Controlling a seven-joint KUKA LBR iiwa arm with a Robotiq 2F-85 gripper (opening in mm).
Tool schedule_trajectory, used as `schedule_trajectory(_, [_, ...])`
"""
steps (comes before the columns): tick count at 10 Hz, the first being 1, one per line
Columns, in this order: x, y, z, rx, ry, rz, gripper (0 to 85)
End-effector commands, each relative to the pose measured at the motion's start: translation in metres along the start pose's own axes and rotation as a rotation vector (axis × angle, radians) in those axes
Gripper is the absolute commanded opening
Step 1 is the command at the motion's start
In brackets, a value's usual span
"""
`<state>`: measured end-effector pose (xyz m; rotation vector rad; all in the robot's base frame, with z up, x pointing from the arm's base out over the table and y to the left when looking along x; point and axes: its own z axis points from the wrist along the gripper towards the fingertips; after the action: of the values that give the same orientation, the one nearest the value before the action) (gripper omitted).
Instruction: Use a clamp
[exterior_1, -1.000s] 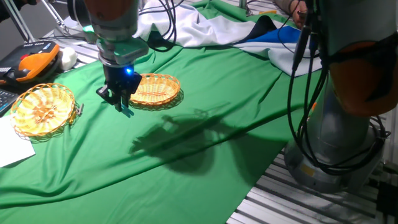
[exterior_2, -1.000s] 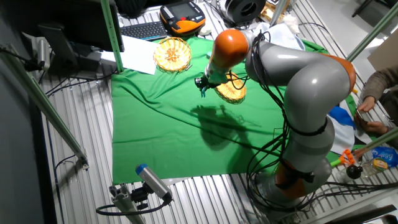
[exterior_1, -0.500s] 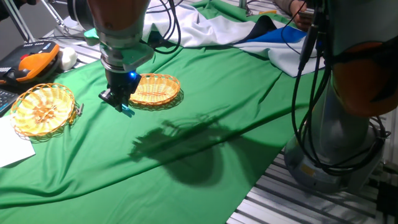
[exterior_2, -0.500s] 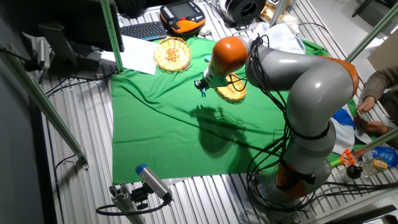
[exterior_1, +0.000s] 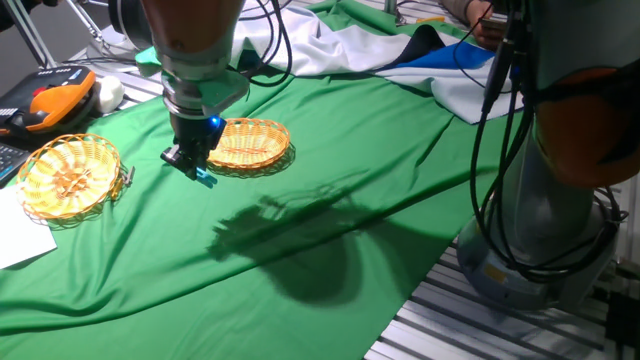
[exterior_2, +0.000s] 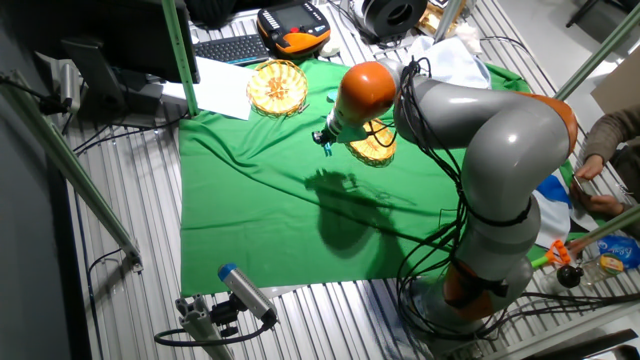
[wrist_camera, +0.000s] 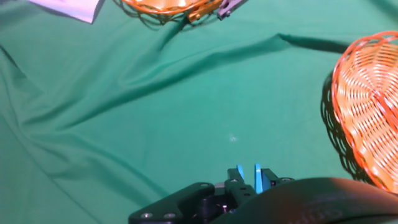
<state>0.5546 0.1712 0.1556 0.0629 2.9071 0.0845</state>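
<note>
A green cloth (exterior_1: 330, 150) covers the table, carrying two wicker baskets (exterior_1: 70, 175) (exterior_1: 250, 143), contents indiscernible. The gripper (exterior_1: 192, 163) hangs with jaws clamped on the clamp (wrist_camera: 250, 178).

Overhead light is falling evenly, throwing the arm's dark shadow (exterior_1: 290, 235) onto the green cloth (exterior_1: 330, 150). The hand view is looking soft, its nearest parts blurring.

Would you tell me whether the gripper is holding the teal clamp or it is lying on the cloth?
Held: the clamp sits between the fingers of the gripper, above the green cloth; in the hand view its prongs stick out.
</note>
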Motion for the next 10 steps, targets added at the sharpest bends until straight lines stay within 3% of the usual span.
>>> schedule_trajectory(1, [-0.0003, -0.0004, -0.0002, 0.022, 0.000, -0.069, 0.0])
schedule_trajectory(2, [-0.0005, 0.0003, 0.0002, 0.040, -0.001, -0.124, 0.0])
schedule_trajectory(7, [-0.0047, -0.0035, 0.0030, 0.053, -0.036, -0.375, 0.0])
schedule_trajectory(10, [-0.0093, -0.0070, 0.0070, 0.045, -0.054, -0.468, 0.0])
